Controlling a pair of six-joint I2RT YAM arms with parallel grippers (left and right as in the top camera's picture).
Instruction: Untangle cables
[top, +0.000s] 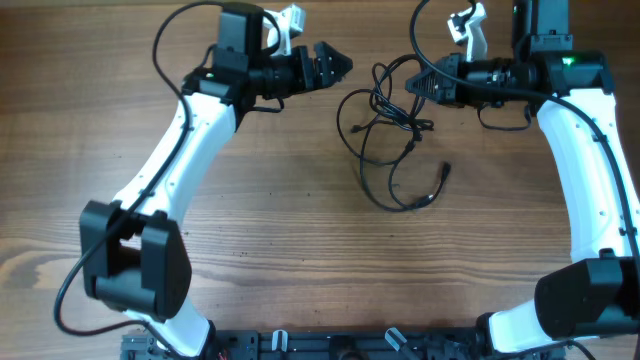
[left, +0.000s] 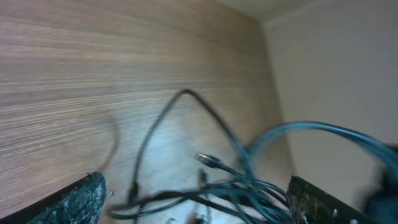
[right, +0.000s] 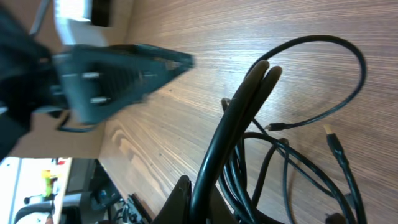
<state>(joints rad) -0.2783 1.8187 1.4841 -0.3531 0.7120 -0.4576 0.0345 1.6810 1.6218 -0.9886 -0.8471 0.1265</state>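
Toward 1 o'clock above the table (top: 250, 260), the cables (top: 392, 140) hang loosely tangled, with the right gripper (top: 413, 88) pinched narrow on strands at their 1 o'clock edge. The left gripper (top: 342, 66), jaws wide, hovers at their 10 o'clock. It would do best to take a single outer strand and draw it slowly toward 9 o'clock while the right anchors.

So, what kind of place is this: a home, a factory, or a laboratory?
Probably a robotics laboratory bench. The left arm and right arm stand at a wood-grain table with tangled thin black cables held above it; the room beyond is blurred.
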